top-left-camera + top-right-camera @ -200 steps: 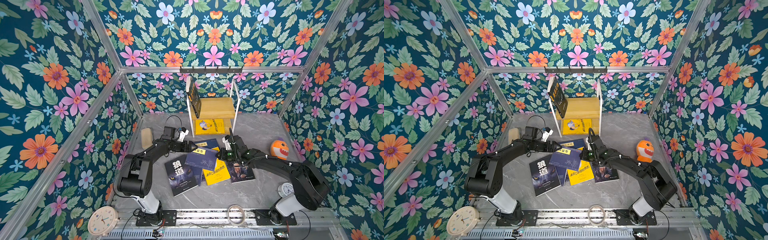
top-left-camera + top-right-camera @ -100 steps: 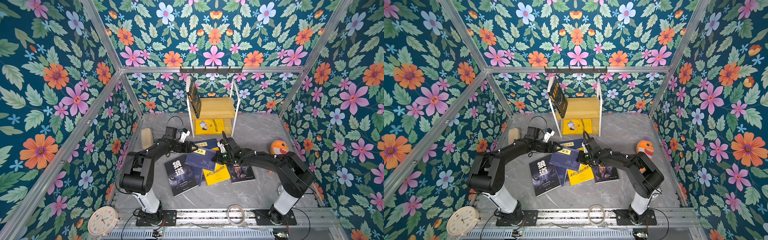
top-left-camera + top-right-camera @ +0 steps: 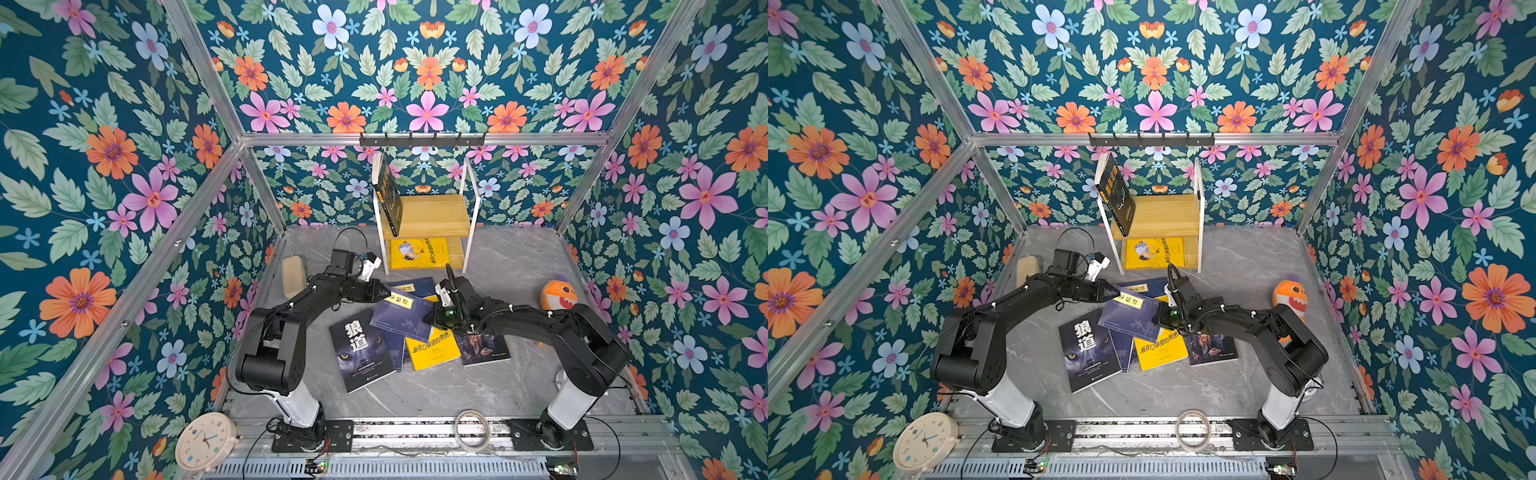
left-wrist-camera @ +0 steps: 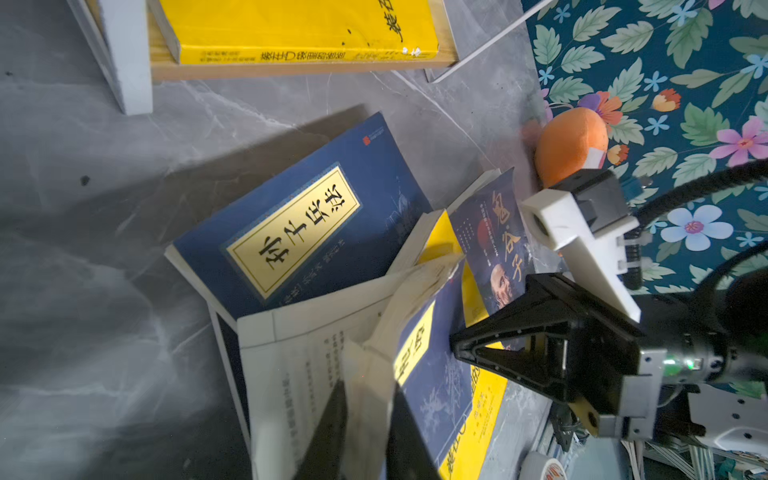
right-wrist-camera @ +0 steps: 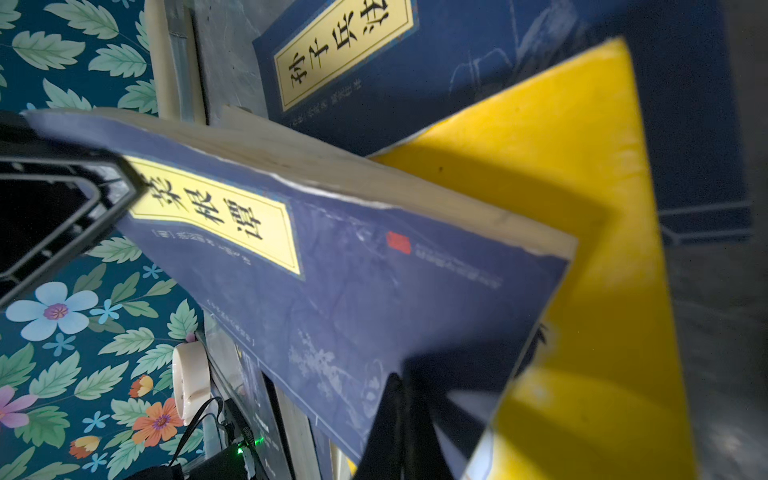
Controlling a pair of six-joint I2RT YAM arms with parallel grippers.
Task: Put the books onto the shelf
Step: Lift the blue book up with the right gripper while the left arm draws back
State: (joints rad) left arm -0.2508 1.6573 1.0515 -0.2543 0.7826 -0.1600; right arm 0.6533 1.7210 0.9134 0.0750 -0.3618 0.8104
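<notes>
Navy book [image 3: 399,322] labelled 菜根谭 is pinched by left fingers [image 4: 328,434]; right fingers [image 5: 384,436] are closed, empty, at its cover.

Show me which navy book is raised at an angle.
The tilted navy book, pinched by the left gripper. The other navy book lies flat, nearer the shelf.

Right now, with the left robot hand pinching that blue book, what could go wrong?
1. The left gripper pinches the blue book by its paper edge, and loose pages fan open; they might tear or slip out.
2. The right gripper is shut, empty, with its tips at the cover of the same book; if it pushes, it could knock the book loose.
3. The dark book on the shelf leans tilted; a bump while shelving might topple it.
</notes>
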